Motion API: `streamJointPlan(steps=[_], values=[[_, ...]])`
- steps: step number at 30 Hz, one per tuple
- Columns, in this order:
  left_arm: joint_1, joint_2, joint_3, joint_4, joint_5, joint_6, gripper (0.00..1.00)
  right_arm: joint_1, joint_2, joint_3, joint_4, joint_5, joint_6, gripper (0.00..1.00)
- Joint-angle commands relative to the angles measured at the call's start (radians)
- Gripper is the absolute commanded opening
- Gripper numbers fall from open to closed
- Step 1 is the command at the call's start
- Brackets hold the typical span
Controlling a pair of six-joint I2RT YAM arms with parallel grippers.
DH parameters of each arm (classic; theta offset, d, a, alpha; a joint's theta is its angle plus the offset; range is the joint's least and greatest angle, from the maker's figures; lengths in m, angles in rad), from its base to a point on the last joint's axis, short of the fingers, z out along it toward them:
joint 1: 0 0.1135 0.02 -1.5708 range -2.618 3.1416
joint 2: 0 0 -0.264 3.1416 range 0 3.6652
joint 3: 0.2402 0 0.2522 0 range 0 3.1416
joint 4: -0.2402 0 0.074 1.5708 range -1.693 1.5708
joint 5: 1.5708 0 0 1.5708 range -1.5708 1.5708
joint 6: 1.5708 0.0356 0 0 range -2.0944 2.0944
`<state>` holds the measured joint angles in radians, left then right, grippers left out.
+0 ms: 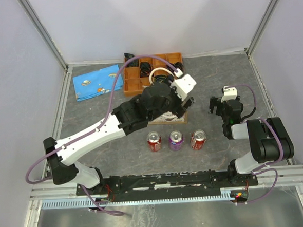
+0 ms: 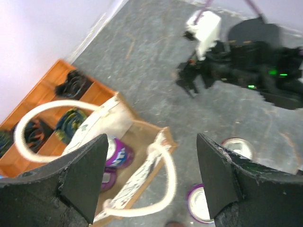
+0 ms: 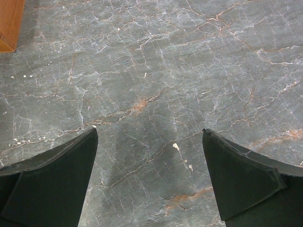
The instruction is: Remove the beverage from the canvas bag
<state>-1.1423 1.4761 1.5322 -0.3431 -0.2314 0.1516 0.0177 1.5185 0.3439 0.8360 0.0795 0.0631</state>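
1. Left wrist view looks down between the two fingers of the left claw. It is released and wide, with nothing between the fingers, and it hangs over the open mouth of the canvas bag
2. The beverage, a purple can, stands inside the bag close to one wall, so it is not yet taken out. I judge that the claw is held wide so it can go down around this can
3. The bag stands upright on the bench, just in front of the wooden tray. One loop handle arches over the tray side, and the other handle curls across the opposite edge of the mouth. This second one could catch a finger on the way down
4. The right claw is also released and empty, over bare bench and apart from the bag. Probably it stays there so it does not disturb the left arm
5. A row of three cans stands between the bag and the arm bases, so this side is narrow. There is more open room to the right of the bag, toward the right claw, and to the left of the row
6. A blue cloth lies beside the tray, well apart from the bag
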Motion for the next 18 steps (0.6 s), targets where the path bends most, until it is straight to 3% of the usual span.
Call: streamJointPlan(steps=[1,11,18], values=[[0.139,-0.02,-0.009,0.018,0.003,0.014,0.8,0.004,-0.004,0.029,0.02,0.006,-0.01,0.99],[0.359,0.112,0.035,-0.013,0.181,0.027,0.77,0.003,-0.004,0.028,0.021,0.006,-0.009,0.99],[0.38,0.259,0.075,-0.052,0.189,0.041,0.79,0.004,-0.003,0.029,0.02,0.006,-0.01,0.99]])
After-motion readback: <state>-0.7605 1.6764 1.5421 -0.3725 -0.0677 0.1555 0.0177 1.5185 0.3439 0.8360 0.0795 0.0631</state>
